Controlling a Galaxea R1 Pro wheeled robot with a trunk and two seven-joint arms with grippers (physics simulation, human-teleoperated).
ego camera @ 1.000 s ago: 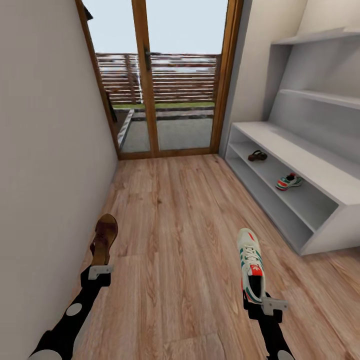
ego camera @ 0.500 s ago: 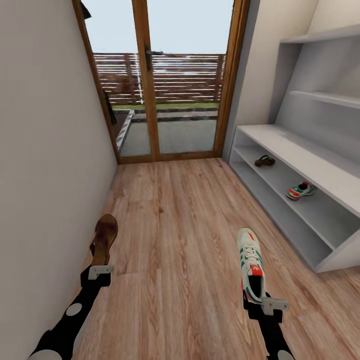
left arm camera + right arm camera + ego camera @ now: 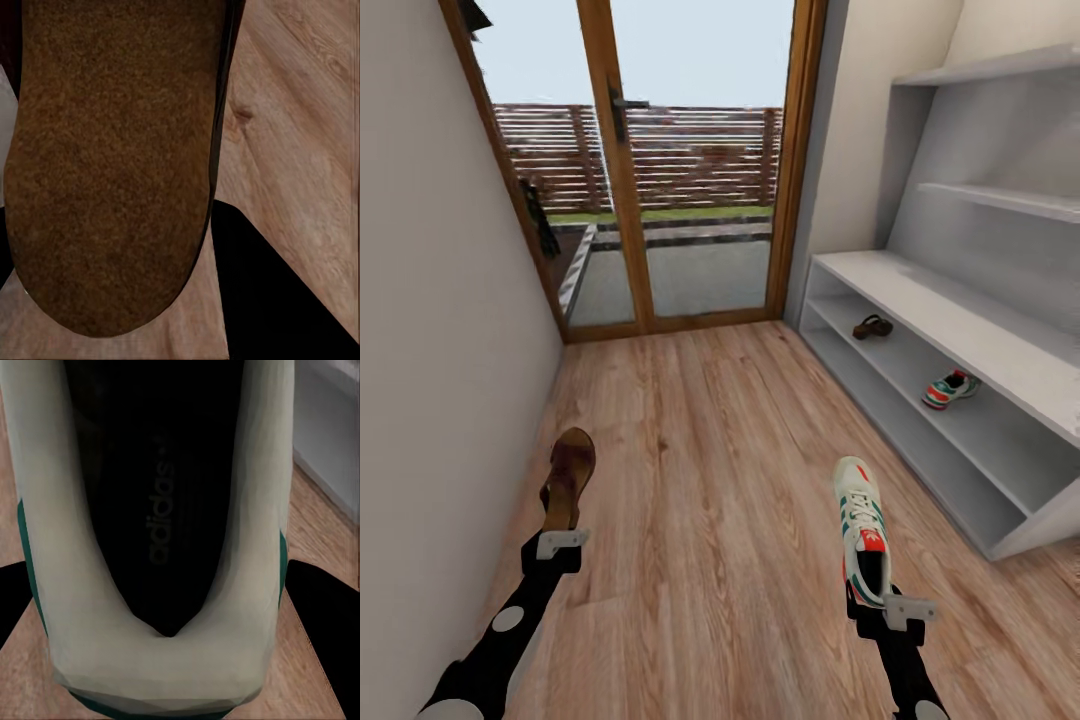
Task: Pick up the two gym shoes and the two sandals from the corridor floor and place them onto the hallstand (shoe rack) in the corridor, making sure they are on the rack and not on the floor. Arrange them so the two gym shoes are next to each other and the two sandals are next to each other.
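Left pincer [image 3: 563,541] pinches a sandal [image 3: 567,477]; right pincer [image 3: 880,598] pinches a gym shoe [image 3: 861,528]. Second sandal [image 3: 872,326] and second gym shoe [image 3: 949,389] sit well apart on one hallstand [image 3: 960,330] shelf.

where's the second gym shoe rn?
Head view: the gym shoe is held in the right gripper above the corridor floor, left of the hallstand.

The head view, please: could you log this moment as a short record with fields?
left gripper: shut on a sandal
right gripper: shut on a gym shoe
hallstand: at right, along the wall
on its upper open shelf: second sandal, second gym shoe, set apart
corridor floor: wood planks
ahead: glazed door
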